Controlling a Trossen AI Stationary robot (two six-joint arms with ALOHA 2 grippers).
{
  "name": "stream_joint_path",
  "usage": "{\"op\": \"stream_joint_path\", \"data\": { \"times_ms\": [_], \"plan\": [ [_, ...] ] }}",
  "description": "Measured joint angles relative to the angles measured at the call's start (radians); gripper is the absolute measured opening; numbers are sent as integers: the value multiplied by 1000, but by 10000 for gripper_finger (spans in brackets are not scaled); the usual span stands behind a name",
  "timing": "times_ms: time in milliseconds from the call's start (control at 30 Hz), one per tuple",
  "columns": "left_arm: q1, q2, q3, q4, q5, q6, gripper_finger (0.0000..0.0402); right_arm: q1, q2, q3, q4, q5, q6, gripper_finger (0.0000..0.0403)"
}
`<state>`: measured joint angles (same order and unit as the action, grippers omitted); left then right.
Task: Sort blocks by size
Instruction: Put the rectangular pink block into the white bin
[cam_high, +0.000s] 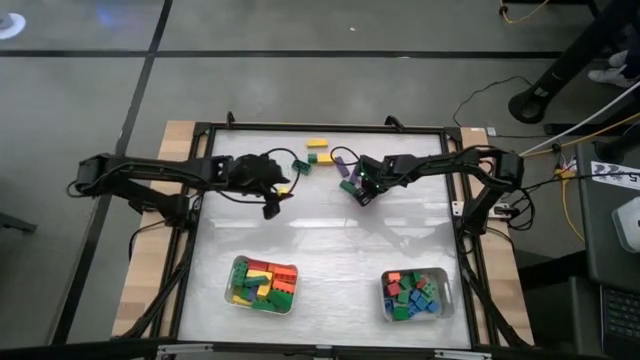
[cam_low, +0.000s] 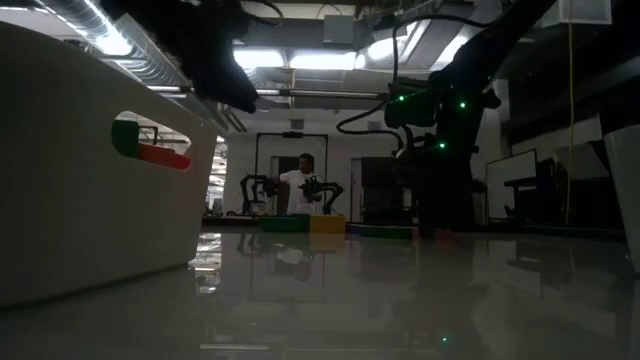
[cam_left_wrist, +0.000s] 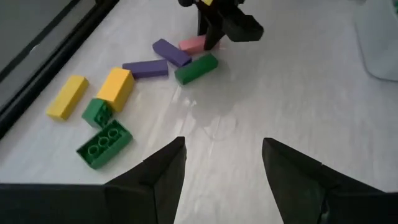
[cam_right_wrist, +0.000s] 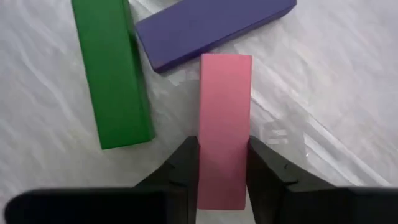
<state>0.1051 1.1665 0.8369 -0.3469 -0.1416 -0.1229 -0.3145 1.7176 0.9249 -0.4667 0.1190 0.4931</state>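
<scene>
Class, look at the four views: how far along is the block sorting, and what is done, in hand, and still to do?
Done: both trays hold blocks, the left tray and the right tray. In hand: the right gripper is closed on the pink block, beside a green block and a purple block. The left gripper hovers open. Left: loose yellow, green and purple blocks near the table's far edge.

1. The table (cam_high: 330, 240) top looks glossy and smooth, mirroring lights in the low view.
2. The blocks (cam_left_wrist: 149, 68) look like smooth, hard plastic.
3. The pink block (cam_right_wrist: 224, 124) looks matt.
4. At nine o'clock, the table's edge (cam_high: 150, 250) looks like pale wood.
</scene>
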Motion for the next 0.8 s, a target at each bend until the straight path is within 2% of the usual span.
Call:
{"op": "stream_joint_path", "data": {
  "times_ms": [133,333,533,667,800],
  "plan": [
    [-26,-82,-86,45,0,-46,198,-1,-11,9,3,-77,-4,94],
    [-60,-175,-227,157,0,-100,198,17,-62,59,17,-288,-5,106],
    [-68,-219,-344,271,-1,-117,198,127,-78,113,193,-396,-1,100],
    [-68,-219,-374,292,-1,-131,198,236,-78,128,384,-394,5,102],
    [-68,-219,-389,311,-1,-136,198,348,-64,129,606,-336,-2,103]
  ]
}}
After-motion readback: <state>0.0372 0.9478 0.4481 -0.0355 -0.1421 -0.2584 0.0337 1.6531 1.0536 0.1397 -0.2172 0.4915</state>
